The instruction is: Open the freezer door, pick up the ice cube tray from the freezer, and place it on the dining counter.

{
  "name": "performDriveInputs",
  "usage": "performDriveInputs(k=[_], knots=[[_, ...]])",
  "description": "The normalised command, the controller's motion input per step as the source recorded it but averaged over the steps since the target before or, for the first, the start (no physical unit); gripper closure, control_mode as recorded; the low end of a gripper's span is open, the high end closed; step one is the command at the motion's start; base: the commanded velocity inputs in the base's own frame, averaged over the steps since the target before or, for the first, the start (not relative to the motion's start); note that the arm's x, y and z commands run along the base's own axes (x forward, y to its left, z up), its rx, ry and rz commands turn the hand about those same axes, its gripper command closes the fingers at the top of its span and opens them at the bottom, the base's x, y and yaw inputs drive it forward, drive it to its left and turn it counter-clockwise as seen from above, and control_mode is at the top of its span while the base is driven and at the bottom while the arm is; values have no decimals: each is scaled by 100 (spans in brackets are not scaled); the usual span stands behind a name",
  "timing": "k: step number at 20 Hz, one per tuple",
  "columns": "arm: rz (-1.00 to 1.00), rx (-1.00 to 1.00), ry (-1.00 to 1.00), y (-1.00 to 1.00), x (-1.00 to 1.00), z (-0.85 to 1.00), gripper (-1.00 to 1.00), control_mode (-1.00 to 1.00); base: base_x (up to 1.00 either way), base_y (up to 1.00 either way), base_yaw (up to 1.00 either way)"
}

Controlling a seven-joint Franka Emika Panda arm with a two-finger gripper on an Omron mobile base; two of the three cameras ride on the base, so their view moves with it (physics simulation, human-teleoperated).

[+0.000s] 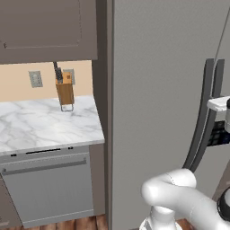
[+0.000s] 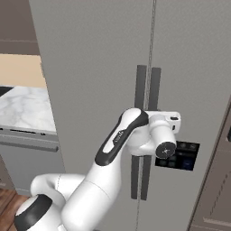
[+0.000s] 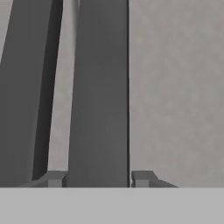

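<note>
Now the end effector (image 3: 99,178) is closed on the handle (image 3: 99,96) of the freezer door (image 3: 175,87), one finger (image 3: 56,178) touching each side, panel (image 2: 177,161) at 3 o'clock.

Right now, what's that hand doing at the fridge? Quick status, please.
Hand straddling the freezer door's handle, fingertips either side. Freezer door shut. Nothing in the way.

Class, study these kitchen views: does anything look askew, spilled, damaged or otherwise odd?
Nothing stands out. Both fridge doors sit flush, the freezer door is closed, the knife block stands upright on the marble worktop, and nothing is spilled.
</note>
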Motion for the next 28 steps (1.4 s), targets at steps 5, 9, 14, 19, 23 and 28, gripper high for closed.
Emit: performDriveInputs(k=[5, 9, 14, 19, 23, 28], knots=[[0, 0, 0, -41, -35, 0, 100, -100, 0, 0, 0], [0, 0, 0, -51, -59, 0, 100, -100, 0, 0, 0], [0, 0, 0, -52, -64, 0, 100, -100, 0, 0, 0], [0, 0, 0, -49, -59, 0, 100, -100, 0, 0, 0], [0, 0, 0, -49, -60, 0, 100, -100, 0, 0, 0], [0, 0, 0, -44, -54, 0, 100, -100, 0, 0, 0]])
